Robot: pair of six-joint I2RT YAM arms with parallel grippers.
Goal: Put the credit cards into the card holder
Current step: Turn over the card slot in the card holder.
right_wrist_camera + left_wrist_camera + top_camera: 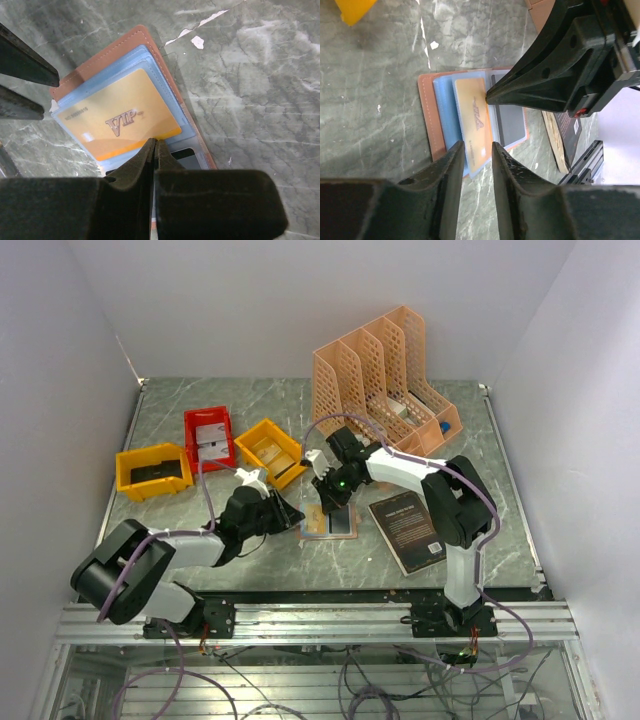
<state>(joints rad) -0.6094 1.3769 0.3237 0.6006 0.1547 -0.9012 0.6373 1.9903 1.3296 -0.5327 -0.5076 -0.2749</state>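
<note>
Bolted at the near edge of the grey marbled table, both arms are seen reaching inward toward one spot in front of them. The left gripper is held low over the surface with its fingers a little apart. Nothing is clamped between them, and their tips are stopped just short of the near edge of the card.

The card holder is laid open and flat on the table between the two grippers, with its salmon outer side down and its pale blue inner faces up. A tan credit card marked VIP is laid on the left-hand blue face. Whether its far edge is tucked into a pocket cannot be told.

The right gripper is brought down from the far side with its fingers pressed together. Their joined tips are set against the card's edge near the fold of the holder, and nothing is seen pinched between them.

A black book is lying just to the right of the holder. Farther back on the left, two yellow bins and a red bin are set near one another. A peach lattice file organizer is stood farthest back on the right.
</note>
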